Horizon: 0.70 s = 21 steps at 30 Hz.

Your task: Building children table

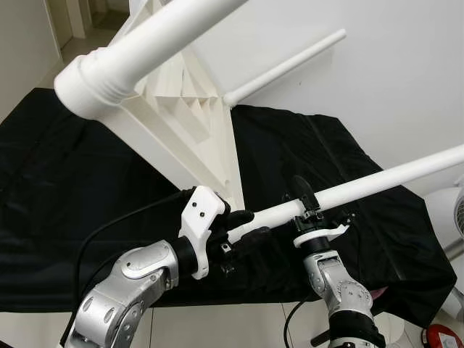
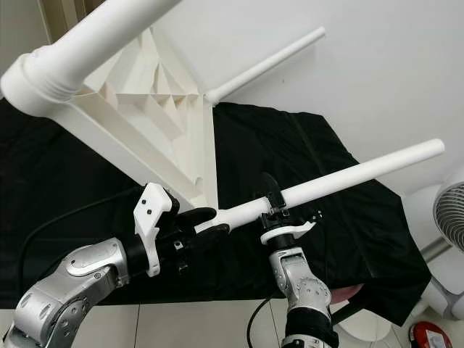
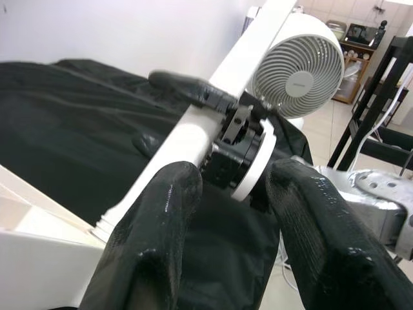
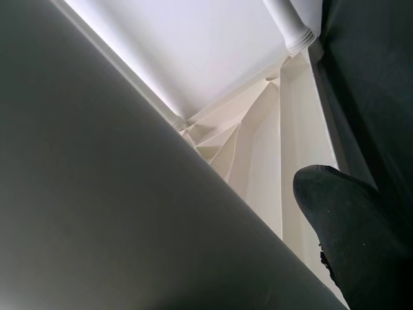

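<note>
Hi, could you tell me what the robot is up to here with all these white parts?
The robot is putting a white plastic children's table together. The tabletop is tipped up on its edge over a black cloth, ribbed underside showing, with two legs already fitted. The right gripper is clamped round a third leg nearer its threaded end, which sits at the tabletop's corner. The left gripper, fingers apart, is at that same end of the leg.

- Left arm (image 1: 123, 290): silver jointed shell with round screws, a white bracket, and a black cable looping at 9 o'clock.
- Left tool (image 1: 243, 228): glossy black fingers.
- Right arm (image 1: 341, 290): silver, with a white collar.
- Right tool (image 1: 308, 199): black.
</note>
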Available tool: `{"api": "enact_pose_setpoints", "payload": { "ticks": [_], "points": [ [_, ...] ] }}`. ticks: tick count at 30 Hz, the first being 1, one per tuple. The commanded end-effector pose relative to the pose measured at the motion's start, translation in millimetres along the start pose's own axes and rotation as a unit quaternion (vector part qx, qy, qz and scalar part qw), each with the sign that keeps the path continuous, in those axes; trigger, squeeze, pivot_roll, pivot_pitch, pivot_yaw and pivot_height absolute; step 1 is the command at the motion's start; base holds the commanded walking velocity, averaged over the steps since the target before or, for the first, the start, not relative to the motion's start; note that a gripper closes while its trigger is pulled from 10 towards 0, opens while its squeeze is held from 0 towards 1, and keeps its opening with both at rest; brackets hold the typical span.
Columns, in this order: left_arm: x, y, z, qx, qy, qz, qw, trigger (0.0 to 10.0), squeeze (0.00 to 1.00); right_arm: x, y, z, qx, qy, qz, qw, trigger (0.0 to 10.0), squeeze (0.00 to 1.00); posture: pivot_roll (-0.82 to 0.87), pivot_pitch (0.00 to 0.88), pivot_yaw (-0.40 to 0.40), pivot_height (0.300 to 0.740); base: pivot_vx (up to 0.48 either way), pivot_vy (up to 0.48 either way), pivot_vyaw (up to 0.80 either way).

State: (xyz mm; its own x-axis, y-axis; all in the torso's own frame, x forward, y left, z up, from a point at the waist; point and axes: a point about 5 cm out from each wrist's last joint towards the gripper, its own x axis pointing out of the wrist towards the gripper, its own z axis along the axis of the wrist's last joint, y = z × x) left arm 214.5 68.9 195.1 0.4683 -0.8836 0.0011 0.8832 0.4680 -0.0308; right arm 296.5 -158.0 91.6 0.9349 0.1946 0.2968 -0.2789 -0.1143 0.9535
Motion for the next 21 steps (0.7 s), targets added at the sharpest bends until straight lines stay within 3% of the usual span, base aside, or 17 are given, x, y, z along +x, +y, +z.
{"api": "enact_pose_setpoints", "payload": {
  "ticks": [1, 3, 9, 11, 13, 17, 18, 21],
  "points": [
    [0.8, -3.6, -1, -0.005, 0.004, -0.011, 1.0, 10.0, 0.0, -13.7, -18.6, 2, 0.022, -0.015, -0.047, 0.999, 10.0, 0.0, 0.03, 0.0, -0.109, 0.74, 0.0, 0.0, 0.0],
    [-1.1, -4.0, -2, -0.008, 0.008, -0.009, 1.0, 10.0, 0.0, -19.4, -22.0, 14, 0.043, -0.062, -0.049, 0.996, 10.0, 0.0, 0.03, 0.0, -0.101, 0.74, 0.0, 0.0, 0.0],
    [-2.3, -5.2, -2, -0.012, 0.009, -0.009, 1.0, 10.0, 0.0, -23.7, -22.4, 24, 0.047, -0.098, -0.046, 0.993, 10.0, 0.0, 0.03, 0.0, -0.097, 0.74, 0.0, 0.0, 0.0],
    [-2.2, -5.5, -2, -0.014, 0.01, -0.008, 1.0, 10.0, 0.0, -26.2, -25.2, 29, 0.026, -0.121, -0.06, 0.991, 10.0, 0.0, 0.02, 0.0, -0.095, 0.74, 0.0, 0.0, 0.0],
    [-1.2, -5.8, -3, -0.018, 0.011, -0.009, 1.0, 10.0, 0.0, -33.6, -30.6, 47, -0.041, -0.175, -0.113, 0.977, 10.0, 0.0, 0.02, 0.0, -0.092, 0.74, 0.0, 0.0, 0.0],
    [-0.9, -6.5, -3, -0.021, 0.012, -0.009, 1.0, 10.0, 0.0, -37.2, -31.1, 60, -0.071, -0.212, -0.142, 0.964, 10.0, 0.0, 0.02, 0.001, -0.089, 0.74, 0.0, 0.0, 0.0],
    [-0.9, -6.7, -4, -0.024, 0.013, -0.01, 1.0, 10.0, 0.0, -37.8, -31.1, 68, -0.084, -0.232, -0.162, 0.955, 10.0, 0.0, 0.02, 0.0, -0.084, 0.74, 0.0, 0.0, 0.0],
    [-1.0, -7.0, -4, -0.027, 0.013, -0.011, 0.999, 10.0, 0.0, -38.1, -30.6, 73, -0.093, -0.242, -0.171, 0.95, 10.0, 0.0, 0.02, 0.0, -0.084, 0.74, 0.0, 0.0, 0.0]
  ]
}}
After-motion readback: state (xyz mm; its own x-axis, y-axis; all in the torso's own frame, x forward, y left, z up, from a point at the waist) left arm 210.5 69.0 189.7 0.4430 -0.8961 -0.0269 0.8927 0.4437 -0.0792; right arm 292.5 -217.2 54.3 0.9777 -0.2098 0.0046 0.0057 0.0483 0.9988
